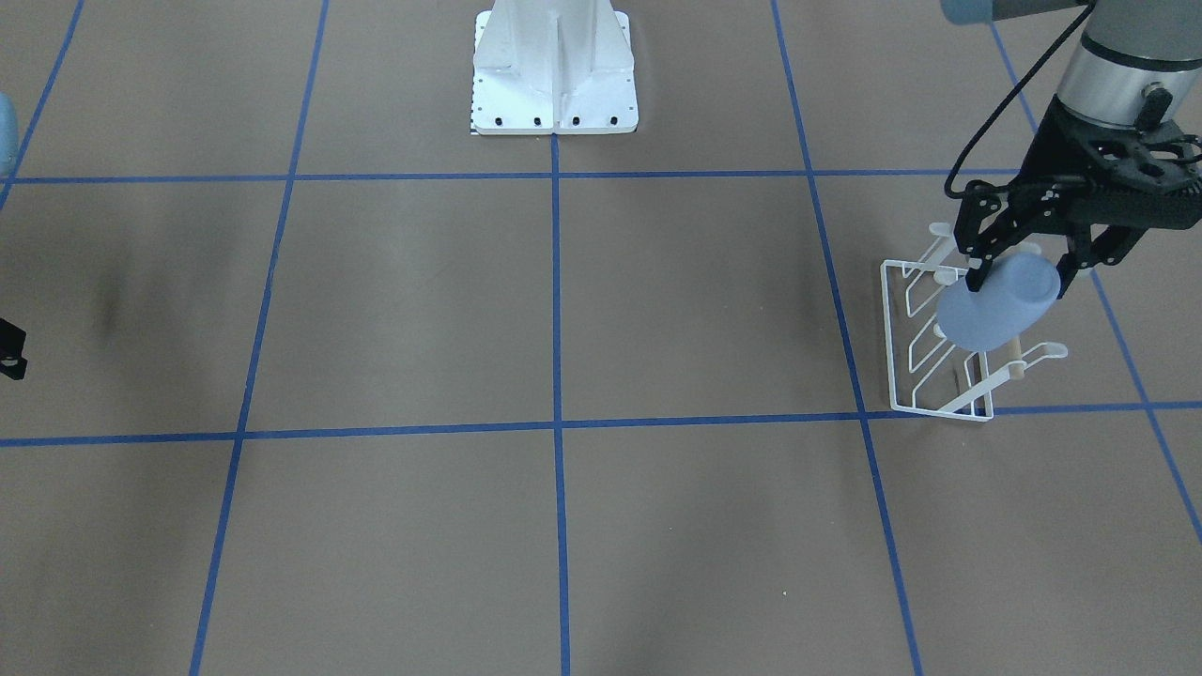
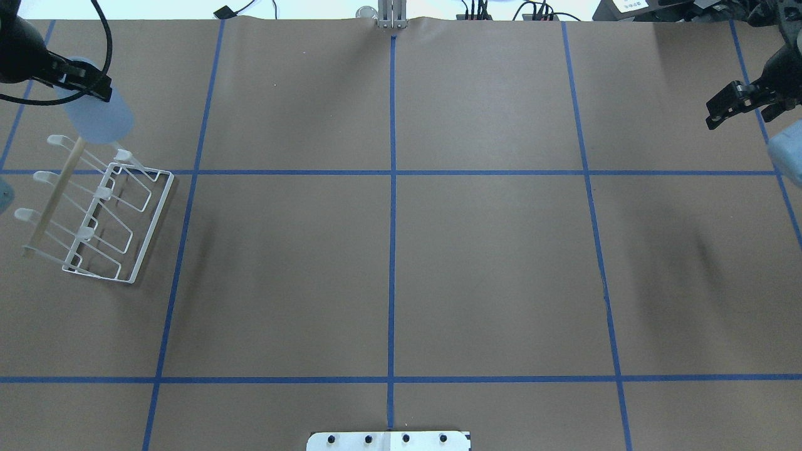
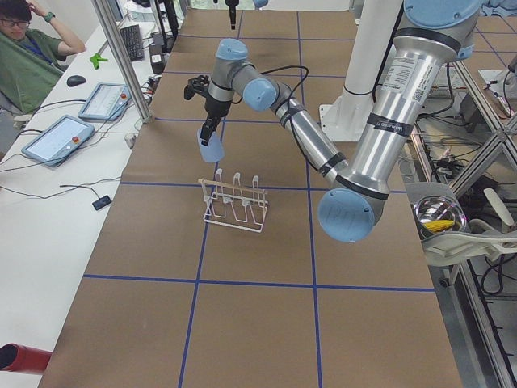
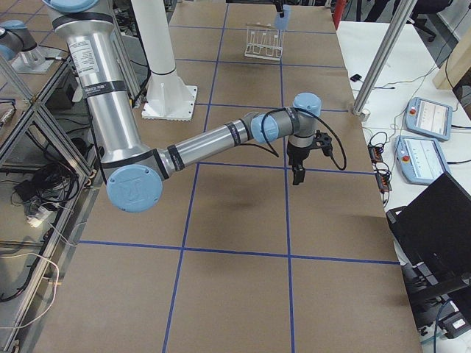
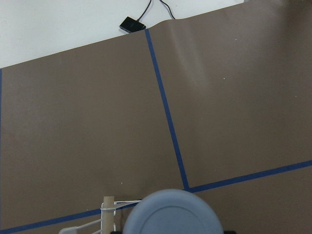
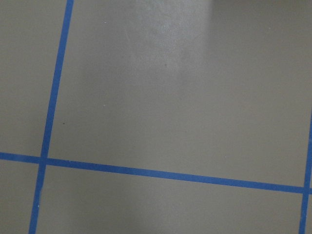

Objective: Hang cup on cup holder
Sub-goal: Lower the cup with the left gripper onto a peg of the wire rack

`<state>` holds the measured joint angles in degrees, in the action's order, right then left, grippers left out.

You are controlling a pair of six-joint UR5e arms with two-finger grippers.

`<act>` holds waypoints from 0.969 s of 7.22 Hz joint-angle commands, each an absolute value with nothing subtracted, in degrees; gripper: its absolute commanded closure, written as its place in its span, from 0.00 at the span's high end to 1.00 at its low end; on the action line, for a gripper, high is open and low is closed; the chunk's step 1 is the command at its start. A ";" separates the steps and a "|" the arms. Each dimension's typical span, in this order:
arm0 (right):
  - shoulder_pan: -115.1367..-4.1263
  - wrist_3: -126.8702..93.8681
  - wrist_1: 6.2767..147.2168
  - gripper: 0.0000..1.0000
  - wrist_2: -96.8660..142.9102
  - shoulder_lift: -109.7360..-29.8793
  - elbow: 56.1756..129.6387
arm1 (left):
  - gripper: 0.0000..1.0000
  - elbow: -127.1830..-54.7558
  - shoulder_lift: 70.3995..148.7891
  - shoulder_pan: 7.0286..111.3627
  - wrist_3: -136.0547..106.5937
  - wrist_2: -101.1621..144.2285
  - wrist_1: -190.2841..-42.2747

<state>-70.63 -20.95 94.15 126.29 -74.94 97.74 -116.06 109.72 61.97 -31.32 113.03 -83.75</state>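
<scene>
My left gripper (image 1: 1022,274) is shut on the light blue cup (image 1: 997,306) and holds it tilted, in the air, over one end of the white wire cup holder (image 1: 939,376). In the overhead view the cup (image 2: 99,120) hangs from the gripper (image 2: 84,81) just past the rack (image 2: 106,216), near its wooden dowel (image 2: 55,194). The left wrist view shows the cup's round base (image 5: 170,217) and the dowel's end (image 5: 108,214) below it. My right gripper (image 2: 713,119) is far off at the table's other side, empty, and its fingers are open.
The white bolted robot pedestal (image 1: 554,70) stands at the table's robot side. Blue tape lines cross the brown table (image 2: 388,250). A person sits at a side desk with tablets (image 3: 60,137) beyond the table's far edge.
</scene>
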 commanded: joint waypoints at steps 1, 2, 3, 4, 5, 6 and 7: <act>-70.75 -21.09 94.31 1.00 127.18 -75.32 97.73 | 0.00 -113.47 110.04 61.79 -31.20 113.20 -84.20; -70.75 -21.09 94.31 1.00 127.26 -75.32 97.56 | 0.00 -113.21 109.87 61.61 -31.29 113.20 -84.37; -70.75 -21.09 94.39 1.00 127.27 -75.41 97.47 | 0.00 -112.59 109.95 61.44 -31.46 113.38 -84.46; -70.75 -21.09 94.39 1.00 127.27 -75.41 97.30 | 0.00 -112.33 109.95 61.26 -31.73 113.47 -84.46; -70.75 -21.09 94.39 1.00 127.27 -75.41 97.21 | 0.00 -112.15 109.95 60.82 -31.90 113.55 -84.46; -70.75 -21.09 94.39 1.00 127.27 -75.41 97.12 | 0.00 -111.89 109.95 59.78 -32.08 113.55 -84.46; -70.75 -21.09 94.31 1.00 127.27 -75.32 96.77 | 0.00 -111.71 109.95 58.81 -32.08 113.55 -84.46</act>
